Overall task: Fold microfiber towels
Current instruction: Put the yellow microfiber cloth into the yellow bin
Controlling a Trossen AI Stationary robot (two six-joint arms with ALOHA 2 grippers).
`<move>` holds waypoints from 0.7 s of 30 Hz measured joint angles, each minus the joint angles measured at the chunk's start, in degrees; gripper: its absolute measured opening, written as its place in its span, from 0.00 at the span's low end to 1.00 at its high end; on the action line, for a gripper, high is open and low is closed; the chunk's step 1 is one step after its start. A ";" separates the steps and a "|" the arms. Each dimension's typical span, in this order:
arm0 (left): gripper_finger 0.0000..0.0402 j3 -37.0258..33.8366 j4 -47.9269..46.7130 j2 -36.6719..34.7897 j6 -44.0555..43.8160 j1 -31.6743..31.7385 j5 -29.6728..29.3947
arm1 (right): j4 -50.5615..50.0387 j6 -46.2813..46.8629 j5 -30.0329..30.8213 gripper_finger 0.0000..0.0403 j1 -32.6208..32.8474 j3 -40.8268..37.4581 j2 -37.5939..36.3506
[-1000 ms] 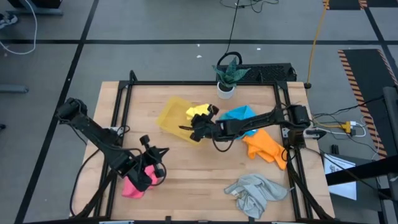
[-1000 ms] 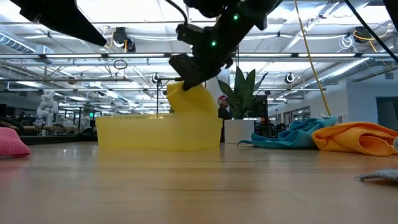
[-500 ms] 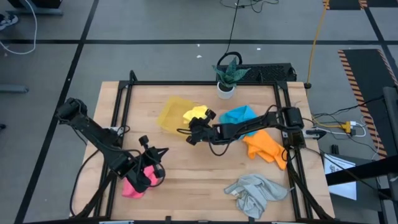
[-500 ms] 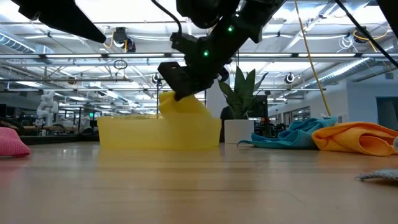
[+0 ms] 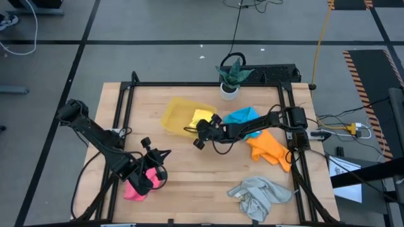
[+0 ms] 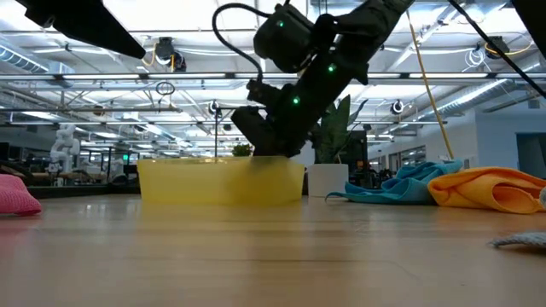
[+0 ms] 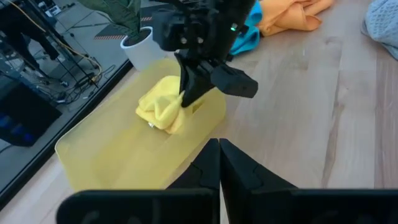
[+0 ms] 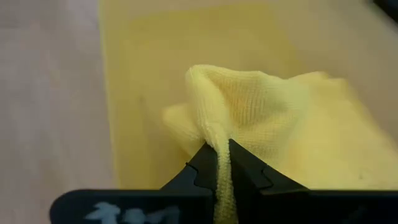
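Observation:
The yellow towel [image 5: 202, 116] lies bunched in the translucent yellow tray [image 5: 173, 115] at the table's far middle. My right gripper [image 5: 202, 125] reaches in from the right and is shut on it; the low view shows the gripper [image 6: 266, 145] sunk to the tray's rim. The pink towel [image 5: 134, 188] lies crumpled near the front left, right beside my left arm's wrist. My left gripper [image 7: 219, 163] hovers above the table, shut on nothing, pointing toward the tray. My right gripper pinches a raised fold of the yellow towel [image 8: 214, 142] between its two fingers. The fingers slant downward from the table's right side. The rest of the towel [image 7: 160, 107] sags below and rests on the tray's floor, slack.
A blue towel [image 5: 243, 117] and an orange towel [image 5: 268, 147] lie under my right arm at the right. A grey towel [image 5: 259, 194] sits crumpled at the front right. A potted plant [image 5: 230, 81] stands at the far edge. Bare wood lies in the middle.
My right gripper has gone down and rolled, carrying the yellow towel from above the tray's rim down into the tray. The towel now rests inside, mostly behind the tray's wall in the low view.

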 joint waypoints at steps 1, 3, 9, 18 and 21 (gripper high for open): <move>0.01 0.00 0.00 0.00 0.00 0.00 0.02 | 0.15 -0.06 -2.25 0.04 -0.55 0.00 -0.02; 0.03 0.00 0.00 0.00 0.00 0.00 0.02 | 0.40 -0.74 -5.41 0.06 -1.43 0.02 -0.02; 0.03 0.00 0.02 0.00 0.00 -0.03 1.02 | -0.51 -3.46 -11.90 0.18 -2.32 0.02 -2.09; 0.05 0.00 0.29 0.00 0.00 -0.04 1.07 | -4.38 -6.84 -23.94 0.43 -3.39 0.02 -7.70; 0.06 0.00 0.43 0.00 0.00 -0.04 1.06 | -3.28 -6.90 -22.64 0.42 -3.90 0.09 -8.20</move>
